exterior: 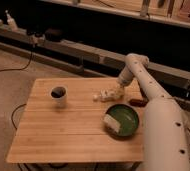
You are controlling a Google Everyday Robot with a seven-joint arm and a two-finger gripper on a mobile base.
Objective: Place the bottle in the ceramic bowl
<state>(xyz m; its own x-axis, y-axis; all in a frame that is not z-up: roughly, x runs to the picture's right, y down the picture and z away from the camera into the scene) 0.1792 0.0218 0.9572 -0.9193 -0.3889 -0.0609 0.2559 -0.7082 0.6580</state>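
The small whitish bottle (104,95) lies on its side on the wooden table (68,125), just beyond the green ceramic bowl (123,120). My gripper (117,91) is at the bottle's right end, low over the table, at the end of the white arm that reaches in from the right. The bowl sits at the table's right side, in front of the bottle, and holds a pale cream block (111,123) at its left.
A white mug (58,95) with a dark inside stands at the table's left back. A small reddish-brown object (138,102) lies at the right edge beside the arm. A dark shelf runs behind the table.
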